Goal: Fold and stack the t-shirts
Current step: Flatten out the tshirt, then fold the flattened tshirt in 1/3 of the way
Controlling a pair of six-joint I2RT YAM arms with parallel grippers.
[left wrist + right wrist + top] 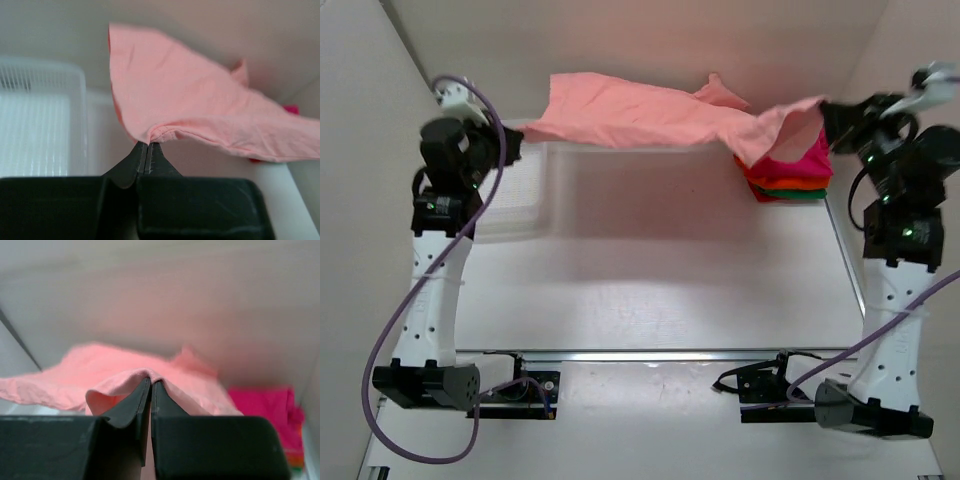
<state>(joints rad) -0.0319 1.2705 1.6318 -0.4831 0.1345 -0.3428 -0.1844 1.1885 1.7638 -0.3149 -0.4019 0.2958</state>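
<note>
A light salmon-pink t-shirt (650, 115) hangs stretched in the air across the back of the table, held at both ends. My left gripper (517, 138) is shut on its left edge; the left wrist view shows the hem (165, 132) pinched at the fingertips. My right gripper (827, 117) is shut on its right edge, with cloth (125, 380) draped over the fingertips. A stack of folded t-shirts (798, 175), magenta on top, then orange, green and red, sits at the back right, partly hidden behind the pink shirt. The magenta one also shows in the right wrist view (265, 405).
A white plastic mesh basket (520, 195) stands at the back left, under the left gripper; it also shows in the left wrist view (40, 120). Enclosure walls rise at the back and both sides. The right table edge (848, 260) runs beside the right arm.
</note>
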